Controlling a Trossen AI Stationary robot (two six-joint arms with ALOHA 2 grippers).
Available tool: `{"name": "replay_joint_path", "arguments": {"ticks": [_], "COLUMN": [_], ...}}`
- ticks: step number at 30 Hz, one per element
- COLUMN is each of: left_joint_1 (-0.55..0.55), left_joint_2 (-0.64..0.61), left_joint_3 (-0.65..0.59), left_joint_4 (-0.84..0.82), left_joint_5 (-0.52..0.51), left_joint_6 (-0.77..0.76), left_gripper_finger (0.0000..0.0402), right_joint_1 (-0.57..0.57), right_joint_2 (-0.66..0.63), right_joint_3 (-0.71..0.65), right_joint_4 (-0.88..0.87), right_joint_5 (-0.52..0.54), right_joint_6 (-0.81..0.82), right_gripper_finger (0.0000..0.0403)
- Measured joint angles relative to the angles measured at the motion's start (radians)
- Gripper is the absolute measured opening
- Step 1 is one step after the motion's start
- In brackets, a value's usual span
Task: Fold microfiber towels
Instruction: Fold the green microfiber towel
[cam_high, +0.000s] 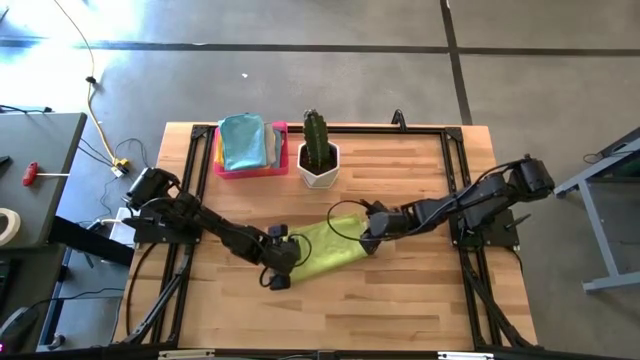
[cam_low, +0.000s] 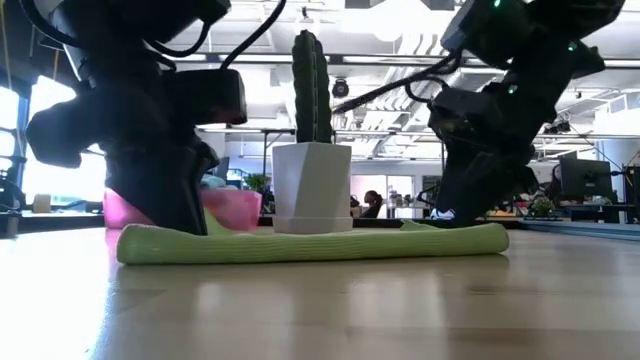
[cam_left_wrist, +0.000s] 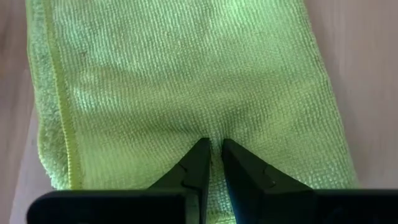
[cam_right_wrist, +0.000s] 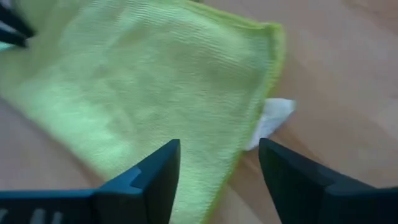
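- One lime green towel (cam_high: 330, 248) lies folded into a band at mid-table in the high view, with the left gripper (cam_high: 283, 252) at its one end and the right gripper (cam_high: 372, 235) at the other. More folded towels (cam_high: 243, 142) are stacked in the pink tray (cam_high: 281, 168) at the far edge, beside a potted cactus (cam_high: 318, 150).
- Low view: the towel (cam_low: 310, 243) lies flat as a low, rounded-edged strip on the wood, with the cactus pot (cam_low: 312, 187) behind. Judged limp and very light; it should drape and sag when lifted, with little slip on the grain.
- Left wrist view: the fingers (cam_left_wrist: 196, 163) are nearly closed, pinching a small pucker of the ribbed weave (cam_left_wrist: 186, 81). The stitched hem runs along one side. A pinch at a corner or hem looks surer than one mid-cloth.
- Right wrist view: the fingers (cam_right_wrist: 158, 167) are spread wide, released, straddling the towel's edge (cam_right_wrist: 143, 87) and holding nothing. A white care tag (cam_right_wrist: 270, 121) pokes out at the corner, and the doubled layers there look like a good purchase.
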Motion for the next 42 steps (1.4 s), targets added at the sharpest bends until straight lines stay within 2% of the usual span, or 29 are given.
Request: {"name": "replay_joint_path", "arguments": {"ticks": [4, 9, 15, 22, 31, 36, 42], "left_joint_1": [0.0, -0.001, -0.001, -0.001, 0.0, 0.001, -0.005], "left_joint_2": [0.003, 0.004, 0.004, 0.005, 0.004, -0.015, -0.098], "left_joint_3": [-0.001, -0.002, -0.002, -0.001, 0.0, 0.016, 0.048], "left_joint_4": [0.036, 0.046, 0.054, 0.075, 0.076, 0.072, 0.077], "left_joint_5": [0.002, -0.013, -0.024, -0.029, -0.024, -0.001, 0.061], "left_joint_6": [-0.009, -0.009, -0.009, -0.009, -0.011, -0.035, -0.028], "left_gripper_finger": [0.004, 0.0039, 0.0039, 0.0039, 0.004, 0.0039, 0.0039], "right_joint_1": [-0.036, -0.045, -0.023, -0.012, -0.016, -0.017, -0.034], "right_joint_2": [0.018, 0.066, 0.129, 0.156, 0.154, 0.126, 0.011], "right_joint_3": [0.0, -0.003, -0.004, -0.001, 0.0, 0.002, 0.0], "right_joint_4": [-0.039, 0.016, 0.177, 0.218, 0.146, 0.068, -0.199], "right_joint_5": [-0.062, -0.115, -0.131, -0.123, -0.112, -0.106, -0.099], "right_joint_6": [0.074, 0.075, 0.071, 0.092, 0.018, -0.017, -0.038], "right_gripper_finger": [0.0232, 0.0227, 0.0197, 0.0141, 0.001, 0.0009, 0.0003]}}
